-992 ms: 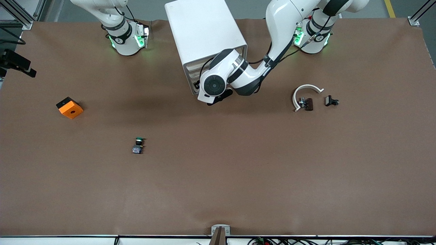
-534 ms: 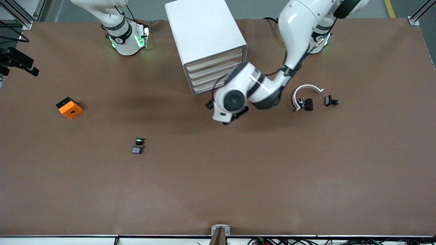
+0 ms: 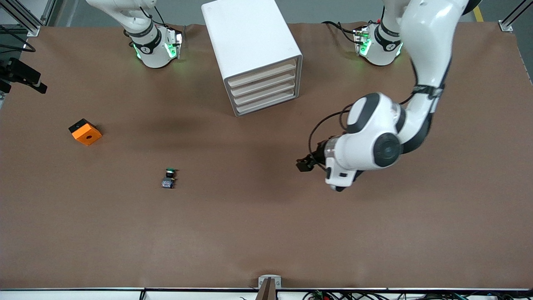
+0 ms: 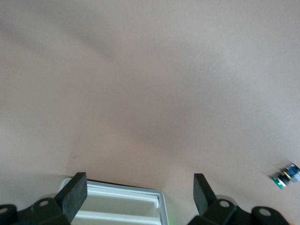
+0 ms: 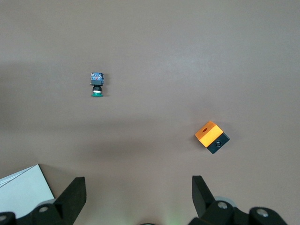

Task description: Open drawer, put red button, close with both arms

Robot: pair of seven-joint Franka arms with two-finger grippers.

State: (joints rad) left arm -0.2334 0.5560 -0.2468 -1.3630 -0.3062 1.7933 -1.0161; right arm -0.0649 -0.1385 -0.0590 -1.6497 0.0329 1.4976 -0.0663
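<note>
None of the views showed the red button; the left arm's bulk may have hidden it. The left gripper hung empty over mid-table, jaws spread, likely seeking it. The drawer cabinet stood shut at the robots' edge. The right gripper waited above the table beside it, jaws spread.

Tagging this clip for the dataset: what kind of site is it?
Most likely a robotics lab test bench. Two white arm bases are fixed along one edge of a table covered in brown matting, aluminium framing stands at its corner, and small props lie spread out: a drawer cabinet and an orange block.
</note>
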